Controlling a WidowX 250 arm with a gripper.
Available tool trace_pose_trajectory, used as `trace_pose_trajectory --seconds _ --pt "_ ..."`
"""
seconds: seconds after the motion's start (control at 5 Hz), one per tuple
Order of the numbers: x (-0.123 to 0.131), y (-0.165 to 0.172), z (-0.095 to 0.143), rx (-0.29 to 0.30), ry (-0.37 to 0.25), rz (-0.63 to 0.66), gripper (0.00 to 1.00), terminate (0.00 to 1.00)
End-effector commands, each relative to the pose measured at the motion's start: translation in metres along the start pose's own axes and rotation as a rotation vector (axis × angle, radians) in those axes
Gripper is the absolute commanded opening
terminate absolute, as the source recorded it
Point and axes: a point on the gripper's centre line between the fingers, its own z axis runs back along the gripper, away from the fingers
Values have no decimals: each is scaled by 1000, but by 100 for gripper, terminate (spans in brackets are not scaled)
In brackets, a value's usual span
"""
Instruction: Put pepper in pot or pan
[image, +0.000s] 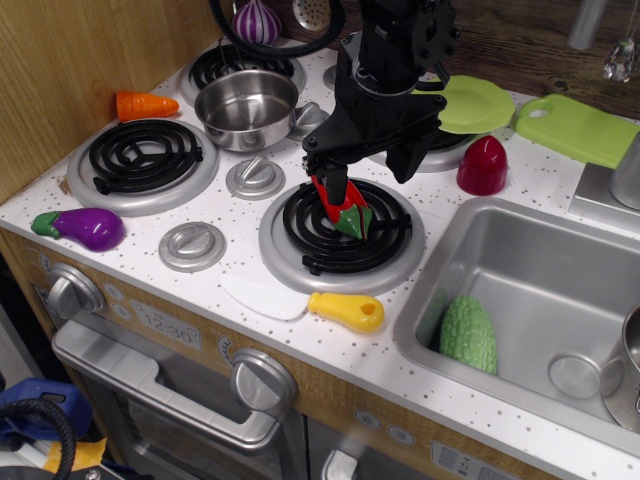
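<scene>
The red toy pepper (340, 205) with a green stem end lies on the front right burner (345, 235), its green tip close to the coil. My gripper (335, 185) comes down from above and is open by the pepper's red upper part. The shiny steel pot (246, 110) stands empty between the two left burners, up and to the left of the gripper, a stove knob at its right.
An orange carrot (146, 104) and a purple eggplant (85, 227) lie at the left. A dark red dome toy (483, 165), lime-green plate (476, 103) and green board (577, 127) are at the right. A yellow-handled knife (305, 303) lies in front. The sink (530, 300) holds a green vegetable (468, 333).
</scene>
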Motion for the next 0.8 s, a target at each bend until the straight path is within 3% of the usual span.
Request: trace_pose_trajectory --seconds 0.0,0.6 --pt "0 0 0 0 0 0 100 0" --pt "12 7 -22 -33 7 2 100 0"
